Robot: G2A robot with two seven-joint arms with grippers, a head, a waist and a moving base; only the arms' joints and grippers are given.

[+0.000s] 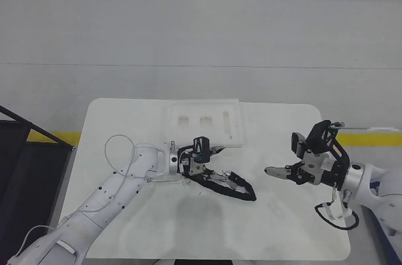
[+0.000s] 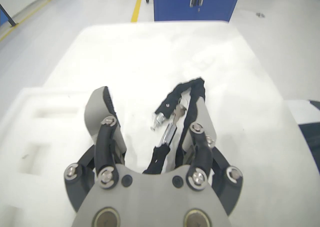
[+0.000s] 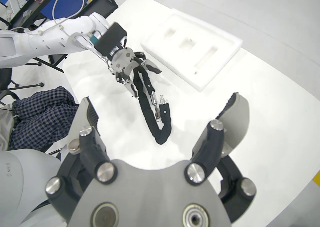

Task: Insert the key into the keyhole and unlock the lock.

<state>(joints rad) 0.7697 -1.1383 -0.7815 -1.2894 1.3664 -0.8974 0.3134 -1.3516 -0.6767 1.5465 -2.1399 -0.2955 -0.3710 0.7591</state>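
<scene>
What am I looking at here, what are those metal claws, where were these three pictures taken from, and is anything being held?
This is a two-armed robot at a white table. One picture looks down from above its arms; the other two come from a camera on each wrist, showing that arm's own tool, the claw, up close. On the table lie a white foam tray with three recesses and a black fabric-covered chain lock, with a small silver key between its strands. The left tool is open, its fingers either side of the lock's bent end, not clamped. The right tool is open too, off to one side, holding nothing.
</scene>
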